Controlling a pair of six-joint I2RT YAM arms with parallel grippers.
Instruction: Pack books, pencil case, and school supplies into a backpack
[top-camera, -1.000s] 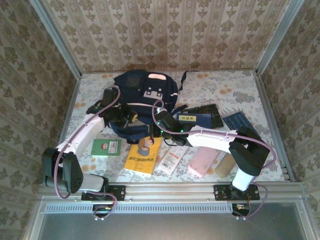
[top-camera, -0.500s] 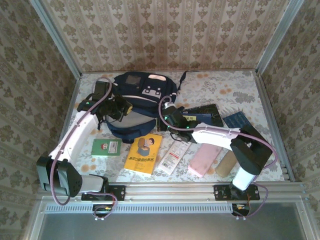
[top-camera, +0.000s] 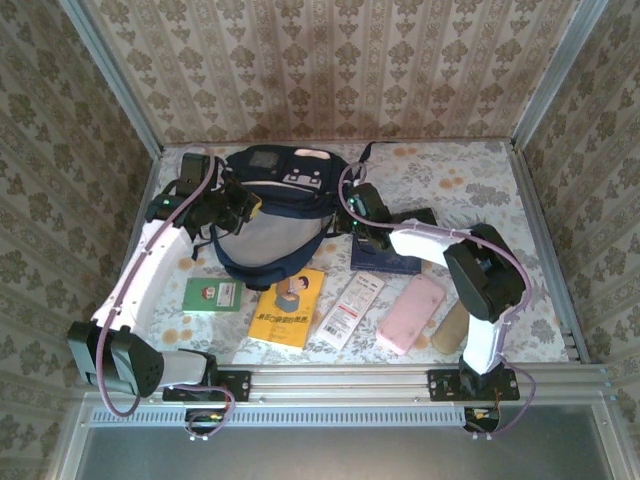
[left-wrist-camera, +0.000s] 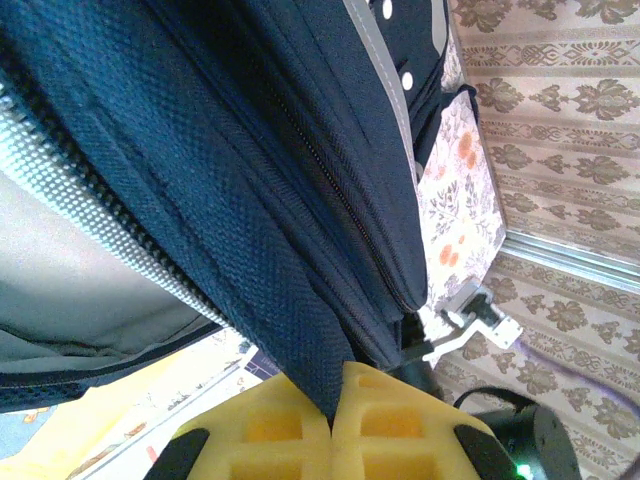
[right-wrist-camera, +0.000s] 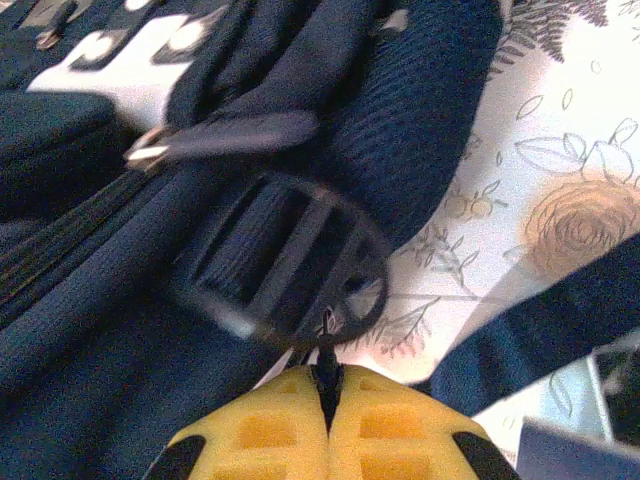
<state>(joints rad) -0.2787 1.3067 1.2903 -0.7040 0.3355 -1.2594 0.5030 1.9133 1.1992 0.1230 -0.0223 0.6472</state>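
At the near edge of the bench lay a small green booklet (top-camera: 212, 294), a yellow paperback with a cartoon figure (top-camera: 288, 306), a long flat white packet with red print (top-camera: 350, 310), a pink rectangular soft pouch (top-camera: 410, 312) and a tan cylindrical pouch (top-camera: 452, 326). A dark navy book (top-camera: 385, 262) sat just behind them, under my right arm. Beyond was the large navy blue fabric backpack (top-camera: 270, 225), grey lining showing on its near side, so I judged the mouth open toward me. My left tool (left-wrist-camera: 333, 385) was pinched shut on the fabric rim. My right tool (right-wrist-camera: 327, 385) was closed on a thin dark tab (right-wrist-camera: 326, 352) below a round black buckle (right-wrist-camera: 285, 265). I reckoned the step wanted both holds drawn apart evenly and slightly upward, without dragging the bag. The tab looked a slender purchase that might slip.
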